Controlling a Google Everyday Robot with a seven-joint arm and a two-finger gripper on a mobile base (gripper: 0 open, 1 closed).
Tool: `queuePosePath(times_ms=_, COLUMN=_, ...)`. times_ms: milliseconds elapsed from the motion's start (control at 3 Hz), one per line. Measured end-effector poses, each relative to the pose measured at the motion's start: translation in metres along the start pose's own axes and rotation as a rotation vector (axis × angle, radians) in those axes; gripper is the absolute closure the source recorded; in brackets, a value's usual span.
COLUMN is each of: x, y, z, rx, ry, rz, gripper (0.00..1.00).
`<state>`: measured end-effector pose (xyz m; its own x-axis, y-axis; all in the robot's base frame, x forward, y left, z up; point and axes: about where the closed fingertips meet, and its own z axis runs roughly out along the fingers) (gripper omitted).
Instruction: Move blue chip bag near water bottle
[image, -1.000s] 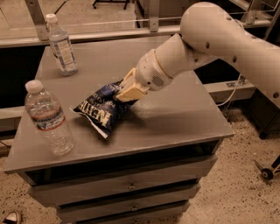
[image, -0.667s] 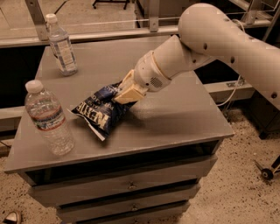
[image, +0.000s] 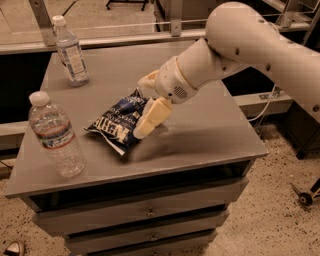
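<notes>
Your gripper (image: 141, 106) was found low over the middle of the counter (image: 215, 125), at the end of the white arm (image: 250, 45) that reached in from the right. Its jaws stood spread apart, one finger above the bag's far end and the other lying across the bag's right edge, with the upper right corner of the bag between them; no squeeze on the foil was seen. The blue chip bag (image: 116, 125) lay flat on the counter, lettering up, running from the jaws down toward the front left. The water bottle (image: 54, 135) stood upright at the front left corner, near the bag's left end but apart from it, with bare counter between the two. A second clear bottle (image: 71, 52) stood upright at the back left, well apart from both. Closed drawers (image: 150, 212) were noted beneath the counter top.
</notes>
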<state>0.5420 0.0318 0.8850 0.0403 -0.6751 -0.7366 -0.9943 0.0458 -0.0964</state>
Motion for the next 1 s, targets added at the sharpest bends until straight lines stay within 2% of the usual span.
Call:
queuePosePath(times_ms=333, x=0.008, y=-0.014, z=-0.029, rx=0.06, ry=0.009, rz=0.008, gripper=0.0)
queuePosePath(times_ms=667, x=0.019, y=-0.037, z=-0.083, rx=0.164, ry=0.015, rz=0.013, gripper=0.0)
queuePosePath(times_ms=1000, x=0.052, y=-0.054, z=-0.137, rx=0.233, ry=-0.026, rz=0.05, gripper=0.0)
